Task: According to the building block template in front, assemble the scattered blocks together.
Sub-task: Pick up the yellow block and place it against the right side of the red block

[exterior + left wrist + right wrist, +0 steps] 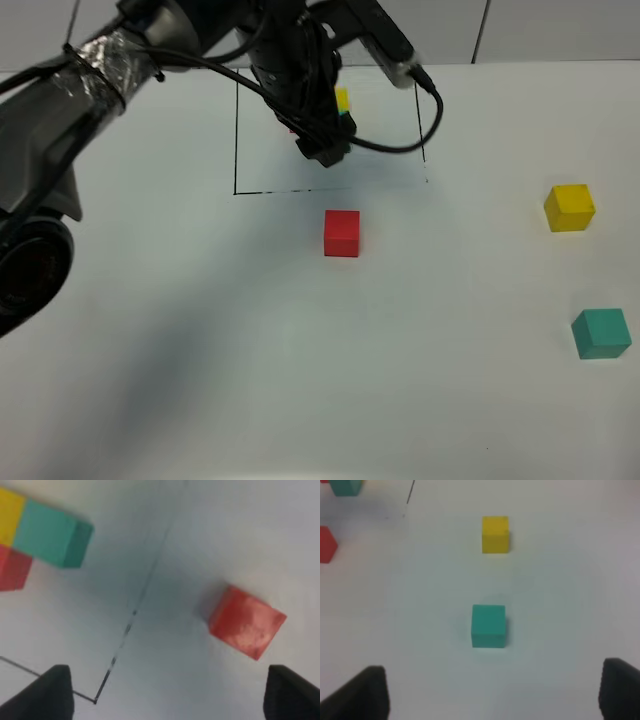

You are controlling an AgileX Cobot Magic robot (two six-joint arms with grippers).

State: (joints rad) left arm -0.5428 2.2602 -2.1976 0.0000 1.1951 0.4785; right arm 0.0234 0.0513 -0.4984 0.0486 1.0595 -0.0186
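Observation:
The template (343,103) lies inside the black drawn frame (236,140) and is mostly hidden by my left arm. It shows in the left wrist view (50,532) as joined yellow, teal and red cubes. The loose red cube (341,233) sits just in front of the frame, and also shows in the left wrist view (246,622). The yellow cube (569,207) and the teal cube (601,333) lie at the right. My left gripper (322,150) hovers over the frame, open and empty (170,700). My right gripper (490,695) is open and empty, short of the teal cube (488,625) and the yellow cube (495,534).
The white table (200,350) carries only the cubes and the drawn frame. My left arm, wrapped in tape with a black cable, crosses the upper left and shades the table's left side. The right arm is outside the exterior high view.

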